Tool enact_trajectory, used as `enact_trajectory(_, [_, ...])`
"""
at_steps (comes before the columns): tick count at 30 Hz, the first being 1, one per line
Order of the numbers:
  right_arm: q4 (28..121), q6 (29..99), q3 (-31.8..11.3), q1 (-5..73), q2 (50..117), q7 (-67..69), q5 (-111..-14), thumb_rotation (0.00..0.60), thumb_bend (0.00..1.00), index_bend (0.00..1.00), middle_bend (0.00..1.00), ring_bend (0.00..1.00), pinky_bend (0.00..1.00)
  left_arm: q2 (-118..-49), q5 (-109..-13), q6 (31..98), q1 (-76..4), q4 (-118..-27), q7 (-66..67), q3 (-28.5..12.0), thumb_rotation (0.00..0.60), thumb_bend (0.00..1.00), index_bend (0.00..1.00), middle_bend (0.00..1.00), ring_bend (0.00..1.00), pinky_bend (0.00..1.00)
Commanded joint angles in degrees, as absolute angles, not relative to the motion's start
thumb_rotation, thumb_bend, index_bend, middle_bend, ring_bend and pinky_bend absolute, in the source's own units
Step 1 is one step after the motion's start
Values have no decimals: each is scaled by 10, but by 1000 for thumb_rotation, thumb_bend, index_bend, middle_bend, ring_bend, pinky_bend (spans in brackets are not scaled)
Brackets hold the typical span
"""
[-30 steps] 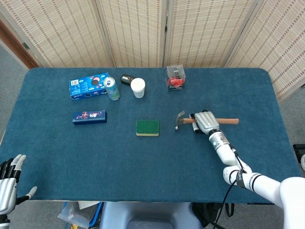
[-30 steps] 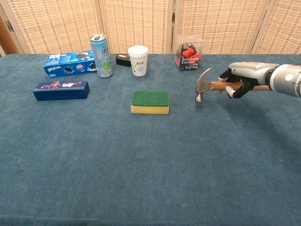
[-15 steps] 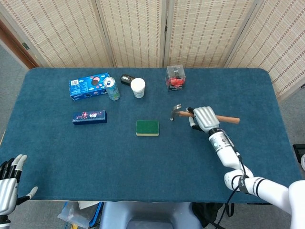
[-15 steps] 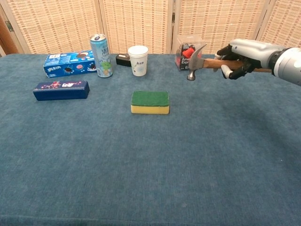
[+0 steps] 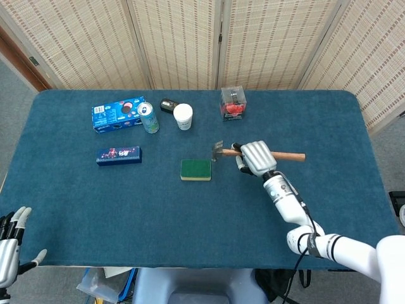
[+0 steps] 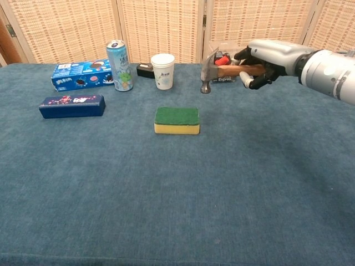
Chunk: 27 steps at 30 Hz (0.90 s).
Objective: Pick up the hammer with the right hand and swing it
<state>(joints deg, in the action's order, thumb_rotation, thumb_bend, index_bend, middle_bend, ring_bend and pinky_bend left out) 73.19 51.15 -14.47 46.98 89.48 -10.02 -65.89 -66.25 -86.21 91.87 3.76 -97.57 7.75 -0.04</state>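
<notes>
At the near left table edge, the left hand point(image 5: 9, 247) rests with fingers spread, holding nothing. Right of the green sponge point(image 6: 177, 120), the right hand point(image 6: 265, 57) grips the hammer point(image 6: 222, 70) by its handle, raised above the table point(image 6: 166, 194), head pointing left.

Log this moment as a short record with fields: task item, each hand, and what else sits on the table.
task item: hammer, lifted off the table, handle roughly level, head pointing down
right hand: right hand grips the hammer's wooden handle
left hand: left hand at the near left table edge, fingers apart, holding nothing
table: blue cloth table
nearest to hammer head: green and yellow sponge, lying flat
back row: blue snack box, drink can, paper cup, clear box
left side: dark blue box
</notes>
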Motion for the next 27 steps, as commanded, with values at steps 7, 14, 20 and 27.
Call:
enact_trajectory(7, [707,514,-150,494,936,-126,-660,600,703,668,811,665,693,-664,-859,920,42,-963,63,-1,600,176,0,0,0,0])
enact_trajectory(14, [654,509,-145,514,980,-153,-659,600,710,669,813,666,693,-665,-855,920,45,-953,53,-1,600,175,0,0,0,0])
enact_trajectory(20, [612,497,-133,522,1010,-165,-662,600,714,671,813,666,694,-668,-852,918,47,-945,45,0,600,175,0,0,0,0])
enact_trajectory(27, [603,494,-133,519,1016,-159,-663,600,717,671,813,666,694,-669,-853,917,47,-942,41,0,600,175,0,0,0,0])
